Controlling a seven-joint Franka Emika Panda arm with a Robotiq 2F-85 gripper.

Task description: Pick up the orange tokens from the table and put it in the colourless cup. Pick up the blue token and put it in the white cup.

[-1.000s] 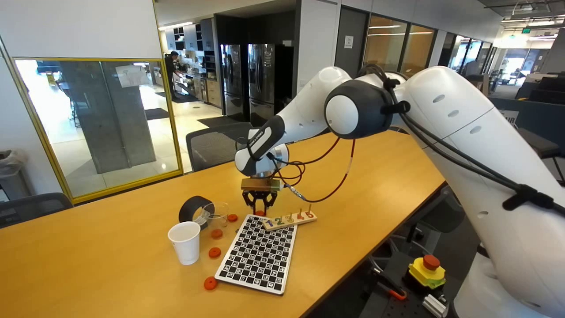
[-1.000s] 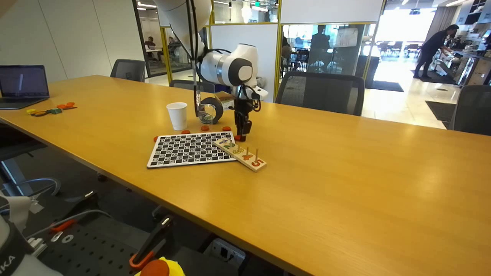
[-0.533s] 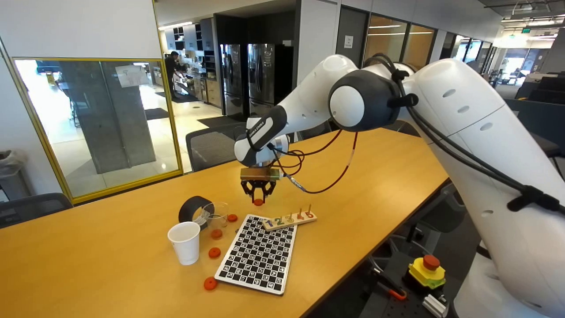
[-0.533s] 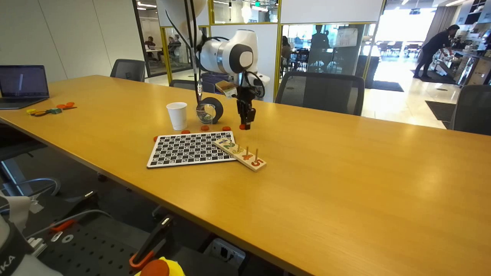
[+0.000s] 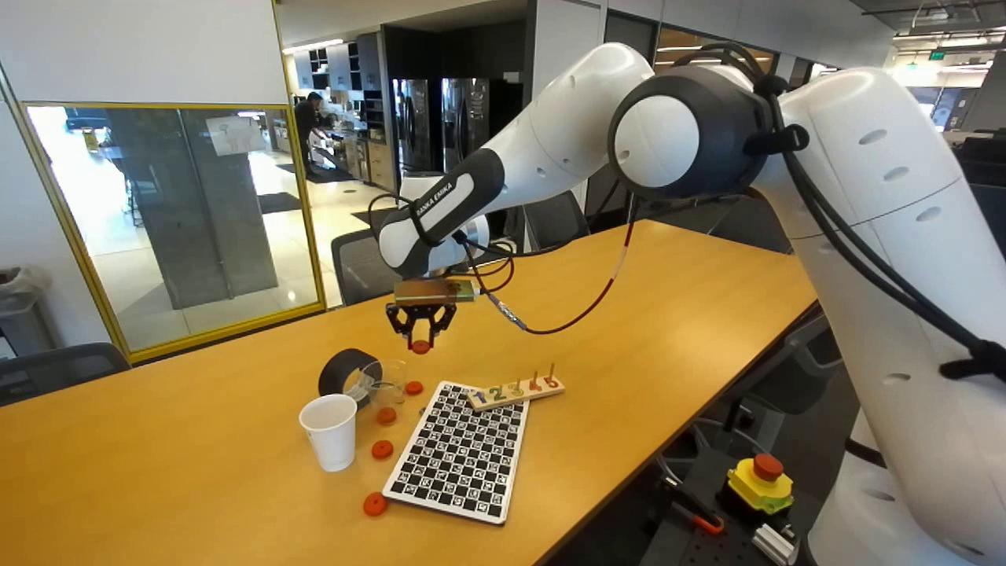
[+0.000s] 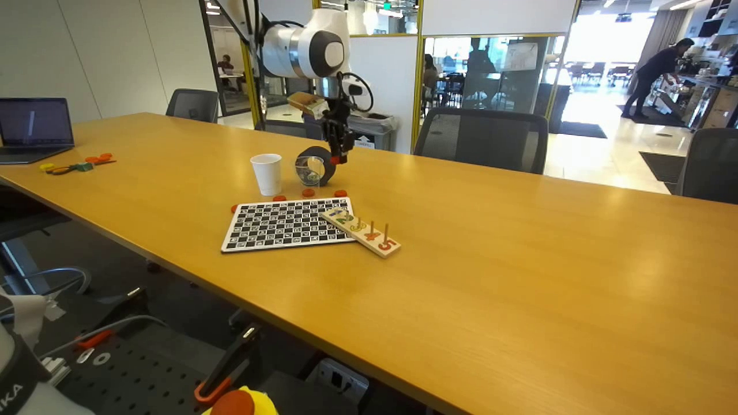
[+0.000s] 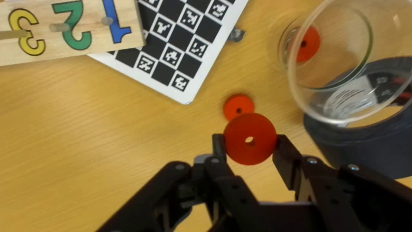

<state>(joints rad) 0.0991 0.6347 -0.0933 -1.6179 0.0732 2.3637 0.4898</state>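
Your orange token [image 7: 250, 153] is hanging in the air above the table [image 6: 519, 276], and your gripper [image 5: 421, 343] is pinching it, with its jaws pressing on two sides. In the wrist view you are seeing a little hole through its middle, and it is partly hiding a second orange token [image 7: 238, 103] that is lying on the table. The colourless cup [image 5: 389, 379] is standing upright close by, and in that same view its rim is showing off to one side of your token. A third orange token [image 7: 309, 45] is lying at the bottom of that cup, and you are seeing it through the clear wall in the wrist view. Two more orange tokens [image 5: 382, 450] are lying along the side of the checkered board [image 5: 464, 456], one of them right by its corner. The white cup [image 5: 330, 436] is standing upright near them. A thick dark ring [image 5: 332, 376] is standing on its edge just beside the colourless cup. The checkered board is lying flat, and a wooden number strip [image 5: 515, 395] with pegs is resting partly on top of it. Farther off in an exterior view, a laptop [image 6: 36, 122] is standing open on the table, with some bright little things [image 6: 85, 166] lying near it. Away behind the table, a person in dark clothes [image 6: 652, 74] is bending forward.
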